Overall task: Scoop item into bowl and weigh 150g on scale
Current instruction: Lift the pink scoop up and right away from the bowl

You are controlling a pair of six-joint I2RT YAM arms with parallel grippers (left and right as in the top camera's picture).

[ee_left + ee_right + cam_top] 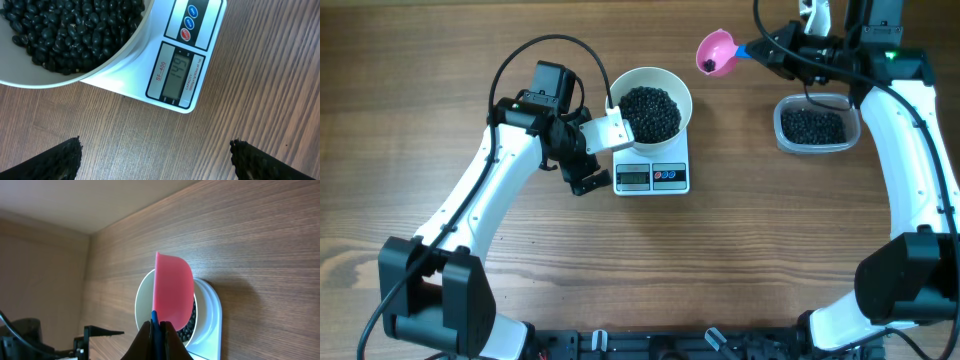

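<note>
Bowl (620, 82) sits on scale (652, 177) mid-surface (740, 260), partly filled w/ black beans (650, 112), well below the rim. L jaws are wide open w/ nothing in them, low at the scale's L side, just beside its display end and near the bowl, not touching either. In L wrist view the 2 dark fingertips (65, 160) stand far apart at the bottom corners, bare wood between them; bowl and beans lie ahead at top L, the scale's display (177, 75) ahead at centre. It seems to read 149, digits turned sideways so not certain. 3 round buttons, 2 blue and 1 red, sit beyond the display. R jaws are fully closed on the blue handle (745, 50) of a pink scoop (716, 52), up R of the bowl, apart from it, between the bowl and a clear tub (812, 126). A few beans show in the scoop's cup. The tub holds more beans and stands well R of the scale, below the R wrist. In R wrist view the scoop is edge-on just past the closed jaws, w/ bowl and scale farther off behind it.
</note>
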